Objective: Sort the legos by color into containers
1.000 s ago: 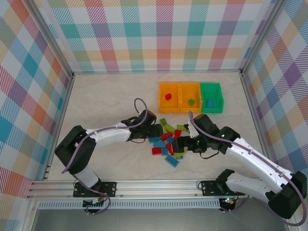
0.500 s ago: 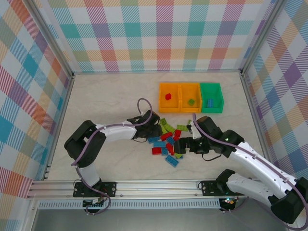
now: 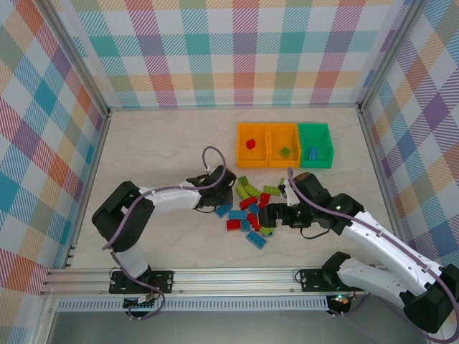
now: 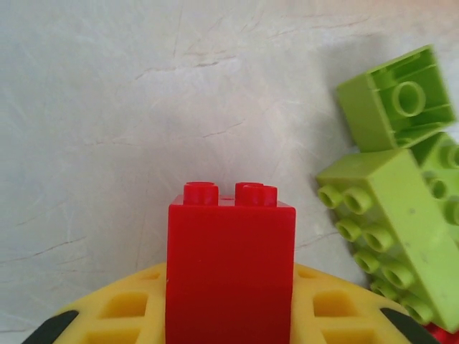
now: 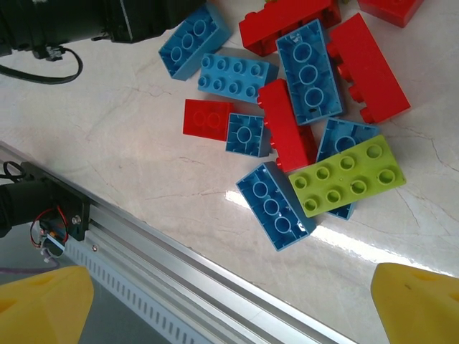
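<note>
One red studded plastic brick (image 4: 231,265) sits clamped between the yellow fingers (image 4: 122,315) of the left gripper (image 3: 219,198), its studs pointing away from the wrist, low over the pale stone-patterned tabletop (image 4: 107,107). We judge the step in hand to be carrying it to a bin. The sound way is to lift straight up first, because two lime green plastic bricks (image 4: 391,215) lie just beside the gripper and a sideways drag could knock them. The leftmost orange rectangular plastic bin (image 3: 252,163) stands farther out from the gripper and to its right, well apart. It holds a red piece, so we take it as the target and should let go only once squarely over its opening. The right gripper (image 3: 277,215) hangs with its fingers wide apart, holding nothing, over the loose heap of red, blue and lime bricks (image 5: 287,136). We should therefore keep our path on the left and far side of that heap.
</note>
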Motion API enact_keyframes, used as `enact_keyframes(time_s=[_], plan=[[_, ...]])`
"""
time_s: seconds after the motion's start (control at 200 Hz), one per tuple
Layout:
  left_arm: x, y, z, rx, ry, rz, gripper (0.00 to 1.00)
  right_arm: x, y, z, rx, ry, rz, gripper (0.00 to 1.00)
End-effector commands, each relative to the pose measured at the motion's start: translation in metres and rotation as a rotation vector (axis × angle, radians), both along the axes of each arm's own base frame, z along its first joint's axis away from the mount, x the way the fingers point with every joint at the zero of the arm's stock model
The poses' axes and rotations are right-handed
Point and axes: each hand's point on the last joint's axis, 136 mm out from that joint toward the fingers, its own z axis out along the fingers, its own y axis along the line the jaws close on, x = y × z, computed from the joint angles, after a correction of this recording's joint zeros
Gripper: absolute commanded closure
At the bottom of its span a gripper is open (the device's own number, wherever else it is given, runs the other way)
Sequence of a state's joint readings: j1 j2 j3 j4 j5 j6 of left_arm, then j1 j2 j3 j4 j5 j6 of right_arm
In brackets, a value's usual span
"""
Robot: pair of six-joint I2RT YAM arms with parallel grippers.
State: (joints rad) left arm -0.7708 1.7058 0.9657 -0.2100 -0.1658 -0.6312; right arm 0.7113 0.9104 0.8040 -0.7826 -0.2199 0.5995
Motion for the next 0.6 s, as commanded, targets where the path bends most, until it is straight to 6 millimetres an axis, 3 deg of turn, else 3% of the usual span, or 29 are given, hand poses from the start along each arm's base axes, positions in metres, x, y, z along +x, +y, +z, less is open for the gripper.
enact_keyframes(time_s=[0.0, 0.12, 0.22, 0.335, 0.45, 0.595], plan=[[0.005, -0.015, 0.054, -0.062, -0.106, -0.064, 0.75, 0.008, 0.003, 0.015, 0.049, -0.067, -0.03, 0.0], [0.012, -0.05, 0.102, -0.105, -0.236, -0.14, 0.75, 0.027, -0.008, 0.031, 0.057, -0.203, -0.116, 0.0], [0.044, -0.069, 0.128, -0.097, -0.344, -0.12, 0.75, 0.041, -0.014, 0.043, 0.083, -0.314, -0.177, 0.0], [0.093, -0.083, 0.132, -0.019, -0.42, -0.082, 0.75, 0.046, -0.016, 0.053, 0.107, -0.358, -0.205, 0.0], [0.141, -0.087, 0.114, 0.034, -0.4, -0.041, 0.75, 0.04, -0.017, 0.054, 0.1, -0.334, -0.19, 0.0], [0.175, -0.1, 0.108, 0.028, -0.388, -0.064, 0.73, 0.029, -0.021, 0.049, 0.098, -0.295, -0.182, 0.0]])
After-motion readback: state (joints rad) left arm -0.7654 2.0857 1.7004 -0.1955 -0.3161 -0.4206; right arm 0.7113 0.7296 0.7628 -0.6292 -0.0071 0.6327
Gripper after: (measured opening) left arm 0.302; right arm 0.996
